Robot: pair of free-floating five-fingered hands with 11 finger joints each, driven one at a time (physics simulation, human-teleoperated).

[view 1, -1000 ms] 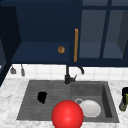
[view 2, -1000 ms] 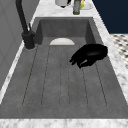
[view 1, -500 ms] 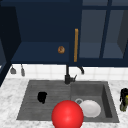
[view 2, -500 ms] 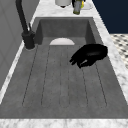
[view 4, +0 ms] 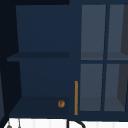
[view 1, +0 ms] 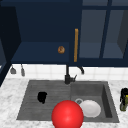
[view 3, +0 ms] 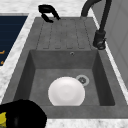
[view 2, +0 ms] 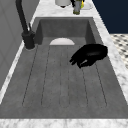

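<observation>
My left hand (view 1: 42, 97) hovers over the ribbed drainboard (view 1: 32, 105) with loosely bent fingers and nothing in it; it also shows as the left hand (view 2: 91, 53) and the left hand (view 3: 47, 10) in the side views. On the counter right of the sink, my right hand (view 1: 124, 93) is curled round a small yellow-green object (view 1: 123, 105), seen again as the yellow-green object (view 2: 77, 6). The right hand (view 3: 23, 116) is large at the bottom left of the right side view. A white plate (view 3: 66, 91) lies in the basin.
A red ball (view 1: 67, 115) sits at the sink's front edge in the front view. The black faucet (view 1: 67, 75) stands behind the sink. In the open cabinet above, a small brown thing (view 4: 61, 103) lies on the shelf beside an orange door handle (view 4: 76, 97). A white object (view 2: 62, 2) stands on the far counter.
</observation>
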